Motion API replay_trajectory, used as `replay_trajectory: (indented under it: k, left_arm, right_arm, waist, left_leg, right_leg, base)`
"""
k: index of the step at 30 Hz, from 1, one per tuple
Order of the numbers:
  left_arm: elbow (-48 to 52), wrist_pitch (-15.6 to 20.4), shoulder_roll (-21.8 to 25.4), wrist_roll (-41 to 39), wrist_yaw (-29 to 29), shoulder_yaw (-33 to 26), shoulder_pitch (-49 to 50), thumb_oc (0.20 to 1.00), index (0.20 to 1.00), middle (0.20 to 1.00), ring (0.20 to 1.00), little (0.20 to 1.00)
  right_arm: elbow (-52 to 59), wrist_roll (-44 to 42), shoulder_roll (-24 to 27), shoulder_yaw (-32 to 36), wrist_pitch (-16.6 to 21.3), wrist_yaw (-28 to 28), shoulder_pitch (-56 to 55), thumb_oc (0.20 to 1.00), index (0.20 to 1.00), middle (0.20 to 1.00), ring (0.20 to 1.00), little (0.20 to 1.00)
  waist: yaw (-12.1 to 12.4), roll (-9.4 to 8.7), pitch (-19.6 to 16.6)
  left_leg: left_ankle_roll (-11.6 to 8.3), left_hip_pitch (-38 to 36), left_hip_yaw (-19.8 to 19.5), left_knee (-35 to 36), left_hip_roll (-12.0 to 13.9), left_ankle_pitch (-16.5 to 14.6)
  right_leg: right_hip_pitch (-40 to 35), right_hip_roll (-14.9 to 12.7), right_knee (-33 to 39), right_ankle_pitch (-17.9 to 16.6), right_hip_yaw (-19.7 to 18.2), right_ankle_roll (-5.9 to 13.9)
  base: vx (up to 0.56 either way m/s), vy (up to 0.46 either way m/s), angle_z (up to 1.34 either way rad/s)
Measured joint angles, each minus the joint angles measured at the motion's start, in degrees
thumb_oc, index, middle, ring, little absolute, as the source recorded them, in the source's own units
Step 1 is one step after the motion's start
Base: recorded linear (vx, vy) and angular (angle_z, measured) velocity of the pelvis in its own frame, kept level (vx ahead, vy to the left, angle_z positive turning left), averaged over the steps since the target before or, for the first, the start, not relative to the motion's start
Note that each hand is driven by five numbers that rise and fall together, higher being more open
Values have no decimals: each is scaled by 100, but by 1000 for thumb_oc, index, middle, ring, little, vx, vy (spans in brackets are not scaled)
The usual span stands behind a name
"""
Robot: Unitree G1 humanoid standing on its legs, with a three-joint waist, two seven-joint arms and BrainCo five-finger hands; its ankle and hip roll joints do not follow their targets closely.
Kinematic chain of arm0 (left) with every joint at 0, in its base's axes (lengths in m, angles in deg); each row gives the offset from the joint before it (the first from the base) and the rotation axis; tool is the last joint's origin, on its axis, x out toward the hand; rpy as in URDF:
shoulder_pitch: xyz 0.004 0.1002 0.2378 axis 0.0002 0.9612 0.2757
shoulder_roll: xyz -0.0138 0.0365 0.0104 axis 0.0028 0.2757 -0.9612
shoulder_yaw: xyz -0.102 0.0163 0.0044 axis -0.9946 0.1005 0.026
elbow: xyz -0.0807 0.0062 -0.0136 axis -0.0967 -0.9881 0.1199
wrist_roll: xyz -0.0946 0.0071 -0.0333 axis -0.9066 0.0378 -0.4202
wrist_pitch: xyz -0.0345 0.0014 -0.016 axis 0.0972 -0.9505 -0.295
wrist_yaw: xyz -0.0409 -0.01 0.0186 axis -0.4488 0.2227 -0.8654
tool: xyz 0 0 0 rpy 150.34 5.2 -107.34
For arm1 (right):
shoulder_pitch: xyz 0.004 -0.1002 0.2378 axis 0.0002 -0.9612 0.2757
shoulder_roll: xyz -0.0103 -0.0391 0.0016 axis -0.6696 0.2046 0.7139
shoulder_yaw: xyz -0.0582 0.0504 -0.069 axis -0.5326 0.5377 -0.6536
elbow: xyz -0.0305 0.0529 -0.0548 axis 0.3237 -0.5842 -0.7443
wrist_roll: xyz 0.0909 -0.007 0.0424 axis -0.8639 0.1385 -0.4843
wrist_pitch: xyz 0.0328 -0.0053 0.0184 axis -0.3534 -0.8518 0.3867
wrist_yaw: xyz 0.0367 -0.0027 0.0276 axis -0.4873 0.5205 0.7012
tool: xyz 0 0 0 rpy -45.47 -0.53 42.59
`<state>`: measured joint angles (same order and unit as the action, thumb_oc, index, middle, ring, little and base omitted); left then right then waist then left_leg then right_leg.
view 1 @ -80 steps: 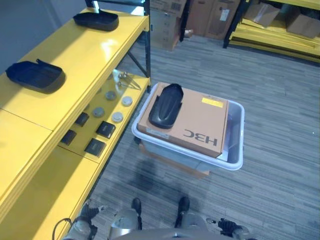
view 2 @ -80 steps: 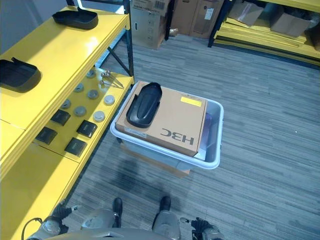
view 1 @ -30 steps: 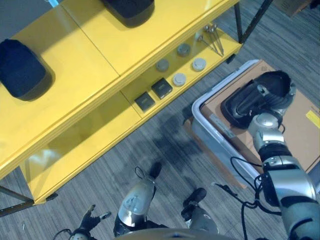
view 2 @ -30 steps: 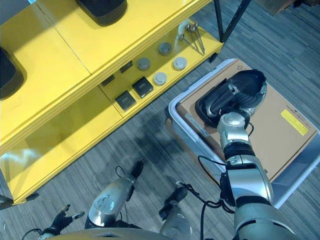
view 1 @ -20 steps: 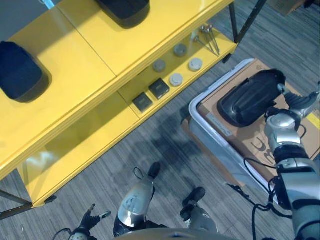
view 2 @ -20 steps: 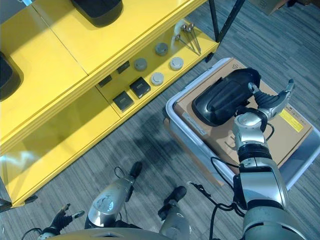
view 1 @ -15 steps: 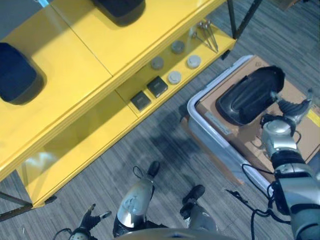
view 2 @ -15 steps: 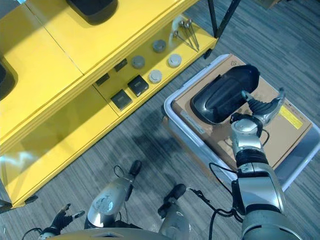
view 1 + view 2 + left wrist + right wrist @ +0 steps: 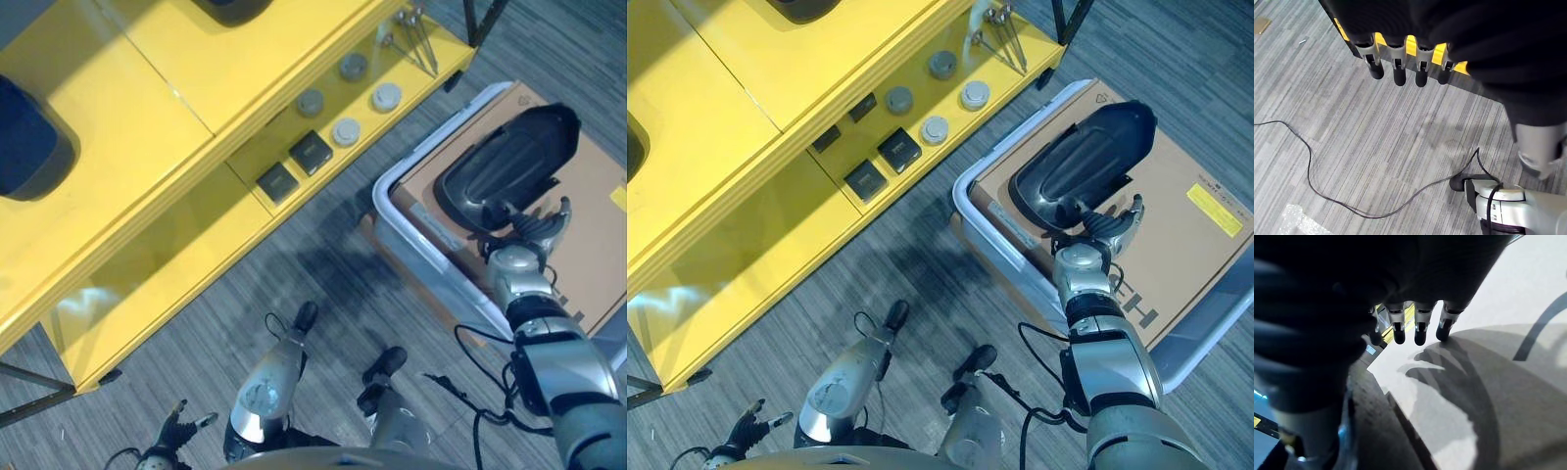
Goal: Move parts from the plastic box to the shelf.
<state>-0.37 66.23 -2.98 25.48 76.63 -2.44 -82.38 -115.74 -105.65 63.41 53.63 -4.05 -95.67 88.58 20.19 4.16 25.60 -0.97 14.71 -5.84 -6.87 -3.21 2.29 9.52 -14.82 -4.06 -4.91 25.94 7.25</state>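
On the cardboard box (image 9: 1176, 225) inside the plastic box (image 9: 970, 191): black part (image 9: 1083, 166) lies flat | beside that part's near end: my right hand (image 9: 1107, 233), fingers straight, holding nothing | well clear of the plastic box, low over the floor (image 9: 1352, 147): my left hand (image 9: 1400, 68), fingers relaxed, empty | across from the plastic box: yellow shelf (image 9: 745, 117).

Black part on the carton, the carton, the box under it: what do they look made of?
Black part: likely moulded plastic, semi-gloss; smooth curved shell with soft highlights at its near end. Carton: brown corrugated cardboard, matte, with printed lettering and a yellow label. Plastic box: pale grey plastic with a thick rounded rim, slightly translucent by the look. Right hand sits at the part's near end.
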Motion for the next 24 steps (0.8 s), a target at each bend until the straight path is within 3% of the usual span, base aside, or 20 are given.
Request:
replay_trajectory:
  k: [7,8,9,11,17,18,24]
  left_arm:
    - [17,11,-1,-90,-19,8,0,1000,1000,1000,1000,1000]
    - [17,16,-1,-109,-18,7,0,1000,1000,1000,1000,1000]
    - [16,23,-1,-111,-19,10,0,1000,1000,1000,1000,1000]
    - [18,27,0,-112,-19,26,0,1000,1000,1000,1000,1000]
    - [20,31,-4,-116,-19,116,0,1000,1000,1000,1000,1000]
    - [22,32,-9,-118,-18,104,0,1000,1000,1000,1000,1000]
    - [29,53,-47,-220,-17,200,-1,1000,1000,1000,1000,1000]
  right_arm:
    - [-11,-128,0,9,6,0,-1,1000,1000,1000,1000,1000]
    - [-33,-134,0,11,8,1,1,802,802,802,802,802]
    - [-47,-140,0,12,12,3,1,667,667,667,667,667]
    - [-125,-148,2,16,42,-3,25,200,200,200,200,200]
    - [-260,-200,146,107,103,-35,33,200,200,200,200,200]
    - [-236,-221,142,104,81,-57,34,200,200,200,200,200]
    - [-203,-329,126,100,-6,-69,-1,200,200,200,200,200]
  waist:
    - [5,1,0]
    - [9,1,-1]
    - [12,3,-1]
    - [10,5,-2]
    - [-33,45,-2]
    - [-48,58,-7]
    - [-107,131,-15]
  left_leg:
    - [-2,-15,6,-6,-1,4]
    - [-4,-19,5,-5,-2,5]
    - [-5,-21,5,-5,-4,6]
    - [-4,-26,3,-5,-8,10]
    - [-10,-45,0,-6,-26,34]
    - [-91,-59,-29,13,-14,-34]
    - [-49,-58,-7,11,-2,17]
  right_leg:
    - [38,-30,-125,41,-17,24]
    - [38,-33,-131,46,-18,17]
    - [38,-34,-134,47,-19,17]
    - [42,-45,-164,53,-19,24]
    - [65,-97,-270,83,-20,36]
    - [65,-97,-278,100,-26,38]
    - [105,-100,-340,117,-52,14]
  base:
    - [0,0,0]
    - [0,0,0]
    - [0,0,0]
    - [0,0,0]
    - [-19,11,0]
    - [65,-31,1]
    - [-27,12,-1]
